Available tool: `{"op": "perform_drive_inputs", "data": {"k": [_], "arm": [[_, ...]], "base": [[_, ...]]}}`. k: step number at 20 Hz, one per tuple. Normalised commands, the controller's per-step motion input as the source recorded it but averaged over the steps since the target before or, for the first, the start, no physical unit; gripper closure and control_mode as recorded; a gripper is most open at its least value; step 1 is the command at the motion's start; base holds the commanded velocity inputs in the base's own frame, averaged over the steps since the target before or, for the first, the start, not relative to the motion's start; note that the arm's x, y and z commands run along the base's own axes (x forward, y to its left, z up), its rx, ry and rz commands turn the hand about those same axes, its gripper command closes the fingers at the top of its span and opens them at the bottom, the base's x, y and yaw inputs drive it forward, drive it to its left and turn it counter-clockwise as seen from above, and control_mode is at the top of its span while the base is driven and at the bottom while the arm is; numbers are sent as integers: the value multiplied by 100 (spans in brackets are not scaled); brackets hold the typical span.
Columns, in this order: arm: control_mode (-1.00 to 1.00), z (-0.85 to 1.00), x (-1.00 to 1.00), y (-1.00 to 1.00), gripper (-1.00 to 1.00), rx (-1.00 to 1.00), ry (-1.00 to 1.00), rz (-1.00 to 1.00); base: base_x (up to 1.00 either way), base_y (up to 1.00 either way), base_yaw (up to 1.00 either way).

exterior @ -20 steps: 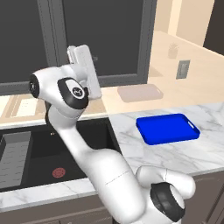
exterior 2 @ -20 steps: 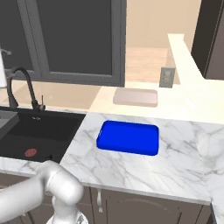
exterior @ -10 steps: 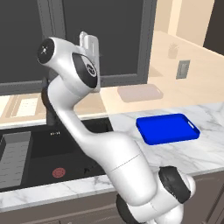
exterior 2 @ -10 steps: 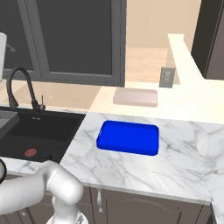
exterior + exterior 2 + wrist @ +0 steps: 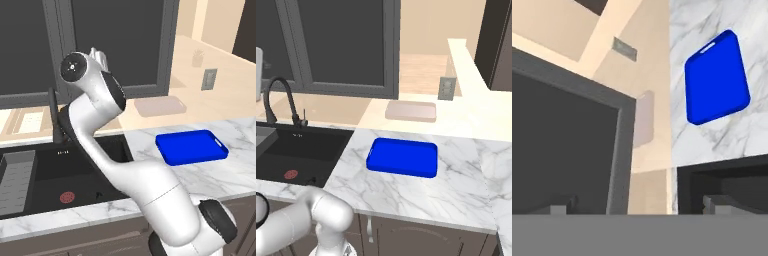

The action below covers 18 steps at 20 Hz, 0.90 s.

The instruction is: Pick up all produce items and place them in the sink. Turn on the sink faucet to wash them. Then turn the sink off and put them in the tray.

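1. Looking through the hand camera, I see my gripper [image 5: 637,207] with its two fingertips [image 5: 559,209] spread wide and nothing between them.
2. From the left base camera, I have the arm raised high over the counter, its hand up near the dark cabinet doors.
3. The sink [image 5: 45,170] is set into the white marble counter [image 5: 210,175]; I see its red drain [image 5: 67,197] on the basin floor, and a grey ribbed rack [image 5: 15,180] sits at its left end.
4. The faucet [image 5: 281,100] stands behind the sink, its arched spout reaching over the basin in the right base camera.
5. The blue tray [image 5: 402,157] lies flat on the marble, to the right of the sink and apart from it, with nothing on it.
6. A pale beige reflection of the tray shows on the wall behind it, near the cabinet doors.
7. I can make out an outlet [image 5: 446,88] on the wall, right of the reflection.
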Motion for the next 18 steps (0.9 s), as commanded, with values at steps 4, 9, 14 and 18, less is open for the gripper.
{"op": "perform_drive_inputs", "data": {"k": [4,9,14,18], "arm": [[-100,-45,0,-13,-100,0,-8,37],[-100,-41,5,-6,-100,-4,0,40],[-100,-34,12,0,-100,-15,9,38],[-100,-28,9,0,-100,-21,16,34]], "base": [[0,0,0],[0,0,0],[0,0,0],[0,0,0]]}}
